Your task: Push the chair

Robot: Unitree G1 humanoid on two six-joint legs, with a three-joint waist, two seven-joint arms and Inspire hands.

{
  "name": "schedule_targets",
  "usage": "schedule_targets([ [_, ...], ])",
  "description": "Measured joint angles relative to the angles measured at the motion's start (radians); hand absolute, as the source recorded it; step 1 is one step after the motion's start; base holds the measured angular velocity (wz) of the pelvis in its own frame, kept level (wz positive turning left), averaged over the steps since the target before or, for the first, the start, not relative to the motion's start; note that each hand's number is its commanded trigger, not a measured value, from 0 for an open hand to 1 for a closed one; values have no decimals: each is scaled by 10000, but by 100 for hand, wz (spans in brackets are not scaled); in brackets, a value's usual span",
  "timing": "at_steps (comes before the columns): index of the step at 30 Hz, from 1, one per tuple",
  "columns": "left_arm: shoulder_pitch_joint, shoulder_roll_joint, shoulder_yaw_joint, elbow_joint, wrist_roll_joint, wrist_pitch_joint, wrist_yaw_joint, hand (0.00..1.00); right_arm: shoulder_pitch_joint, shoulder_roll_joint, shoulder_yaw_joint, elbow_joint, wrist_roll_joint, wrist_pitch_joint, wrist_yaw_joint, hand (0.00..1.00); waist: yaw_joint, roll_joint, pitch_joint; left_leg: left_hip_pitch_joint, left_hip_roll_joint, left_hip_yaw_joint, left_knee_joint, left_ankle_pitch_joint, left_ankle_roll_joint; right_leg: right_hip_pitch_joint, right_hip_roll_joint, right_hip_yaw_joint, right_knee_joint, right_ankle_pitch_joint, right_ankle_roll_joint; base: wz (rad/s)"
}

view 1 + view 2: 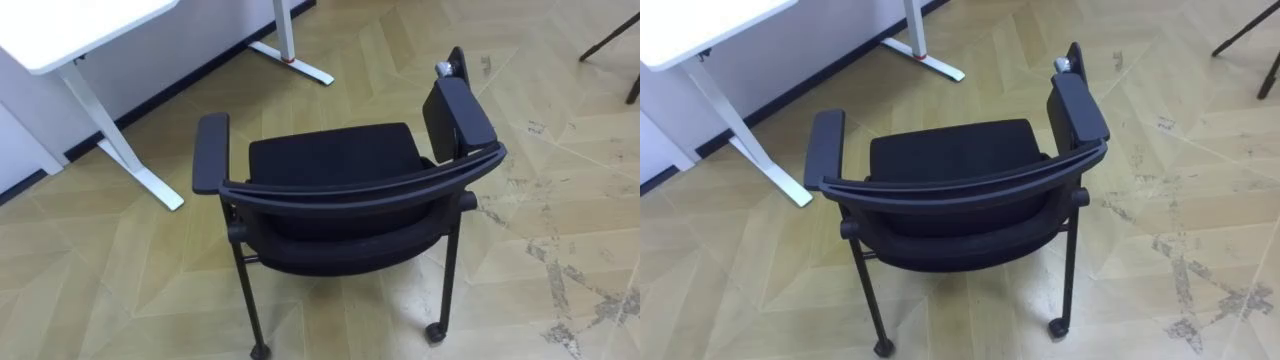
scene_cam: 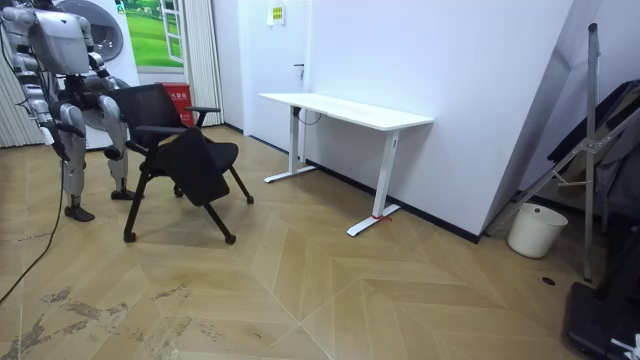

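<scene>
I stand behind one chair on the floor, one desk near the floor's wall edge; my left hand and right hand hang, grip impossible to tell.

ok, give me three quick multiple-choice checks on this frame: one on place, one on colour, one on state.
1. From the head camera, where is the white desk relative to the chair?
A. Ahead, to the robot's left
B. Ahead, to the robot's right
C. Stacked on the chair

2. What colour is the chair?
A. Red
B. White
C. Black

3. What state is the chair in?
A. Tipped on its side
B. Upright, nothing on it
C. Upright, a box on it

Answers:
1 A: the desk sits in the upper left of the eye views, beyond the chair.
2 C: the chair is black all over.
3 B: it stands on its legs on the wood floor, and its seat is bare.
</scene>
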Motion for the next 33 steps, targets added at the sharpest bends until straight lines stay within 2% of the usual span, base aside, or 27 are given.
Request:
schedule_targets([
  [5,-9,2,2,-14,7,46,9,0,11,13,-7,9,-227,-2,-130,0,34,0,2,-1,-7,-24,4,-2,-4,-27,7,86,6,-146,-10,1],
  [10,-95,-4,-20,-16,-91,47,48,0,19,40,-13,11,-125,-11,-1056,0,1,4,-6,-6,-14,-30,15,-36,-33,-22,7,57,27,-151,-24,0],
  [15,-70,-16,199,-10,11,47,73,0,7,46,-824,-188,-424,-40,-2005,0,-130,16,-14,-14,-25,-31,10,-76,-58,7,9,39,34,-149,-26,0],
  [18,8,-14,211,-13,-5,47,86,0,6,20,-873,-211,-544,-44,-2391,0,-136,26,-19,-14,-25,-31,-2,-83,-66,10,9,27,30,-149,-26,0],
  [22,-8,-14,273,-16,-88,50,89,0,3,18,-875,-212,-542,-45,-2432,0,-158,25,-18,-5,-18,-43,5,-87,-63,24,12,13,61,-148,-28,0],
  [27,155,-17,786,-116,-93,43,29,0,28,4,-1106,-208,-550,-68,-2332,0,-144,27,-14,49,3,-78,133,-186,-54,130,24,3,85,-146,-30,0],
  [33,162,14,822,-230,-91,-69,288,0,20,-16,-1097,-187,-483,-262,-2207,0,-126,48,-10,-68,48,-94,448,-357,-31,138,31,-1,138,-148,-26,0],
])
